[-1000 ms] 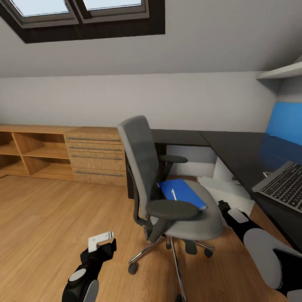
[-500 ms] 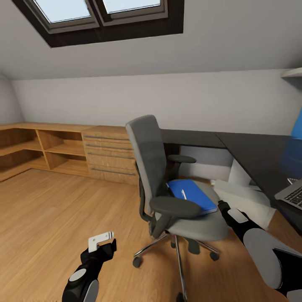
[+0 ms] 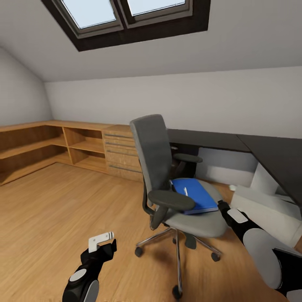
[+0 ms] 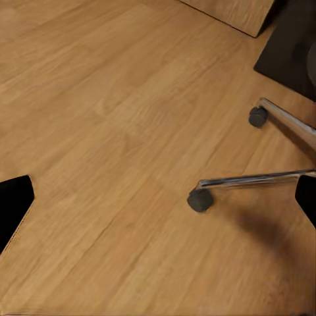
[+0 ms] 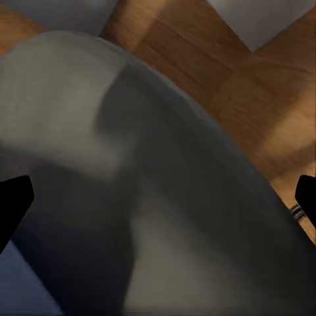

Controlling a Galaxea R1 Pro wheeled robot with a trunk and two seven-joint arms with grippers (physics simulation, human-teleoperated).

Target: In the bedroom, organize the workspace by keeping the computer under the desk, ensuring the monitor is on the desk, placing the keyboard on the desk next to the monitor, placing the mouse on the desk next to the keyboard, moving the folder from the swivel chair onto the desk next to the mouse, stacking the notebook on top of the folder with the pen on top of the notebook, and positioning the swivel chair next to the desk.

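Wood-plank floor takes up the left half of the head view, with a low light-wood cabinet along the far-left wall under a skylight.

Left tool: hangs low at near left over bare floor, well apart from the chair. In its wrist view both dark fingertips sit at opposite edges with floor between, so the fingers stand wide apart, holding and touching nothing. Two chrome legs with castors lie ahead of it.

Centre: swivel chair, grey, its back toward the left and its seat toward the right, standing on the floor just off the desk's near side. Folder, bright blue, lies flat on the seat. A slim white pen rests on top of it. Whether a notebook lies between them cannot be told.

Right tool: at the seat's right edge, just beside the folder's near-right corner; contact with the seat cannot be confirmed. Its wrist view looks down on grey upholstery from close range, dark fingertips at opposite edges: spread wide, gripping nothing.

Far right: black tabletop of the desk; pale computer on the floor below it.

Judgement: step in hand is the approach to the folder on the chair. The next move calls for the right tool to reach left over the seat, get a finger under the thin folder edge, and lift level so the pen does not roll off.
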